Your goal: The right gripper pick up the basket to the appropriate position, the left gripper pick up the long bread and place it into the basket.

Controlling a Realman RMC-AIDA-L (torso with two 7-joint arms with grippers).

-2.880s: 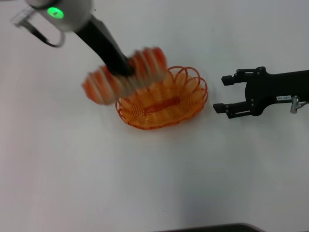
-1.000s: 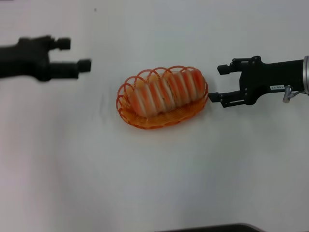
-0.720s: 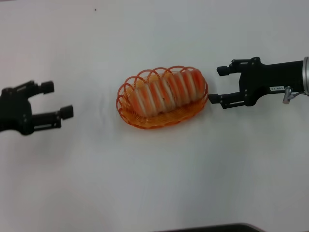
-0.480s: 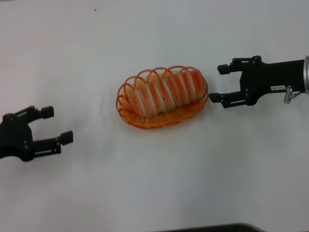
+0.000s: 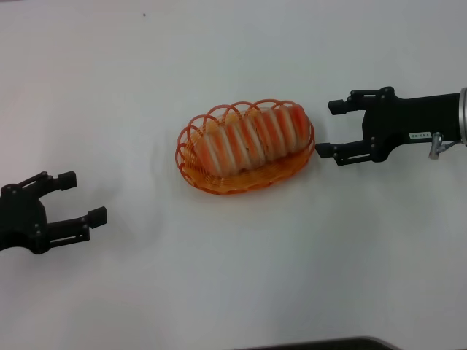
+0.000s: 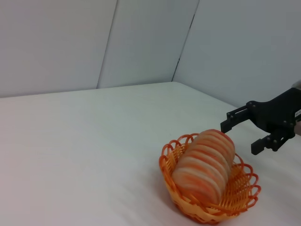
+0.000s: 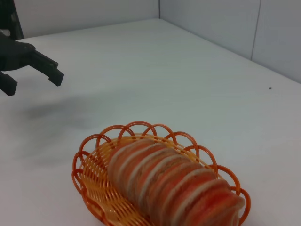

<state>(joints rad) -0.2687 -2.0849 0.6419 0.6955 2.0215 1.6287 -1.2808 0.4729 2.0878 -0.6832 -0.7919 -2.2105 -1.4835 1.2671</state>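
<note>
- The left gripper (image 5: 77, 195) is being shown at the lower left edge of the head view, its fingers spread and nothing between them; it is being kept well apart from the load, which suggests its part of the job is done.
- The right gripper (image 5: 330, 130) is being held at the right of the head view, released as well, with its lower finger tip just beside or touching the basket (image 5: 219, 182) rim; actual contact cannot be told.
- That placement is judged as a guard or a ready grip on the rim, so the container is not being pushed about.
- The long bread (image 5: 249, 137) is being carried lengthwise inside the basket at the centre of the head view, its ridged stripes lying across the oval so that both ends are being cradled by the scalloped loops.
- In the right wrist view the loaf is leaving a wide strip of the bowl empty on its left side, though it is lying along the long axis.
- The white table (image 5: 233, 292) is bearing the basket flat.
- The task is being judged as essentially complete: the loaf is resting within the wire walls and neither claw is gripping anything.
</note>
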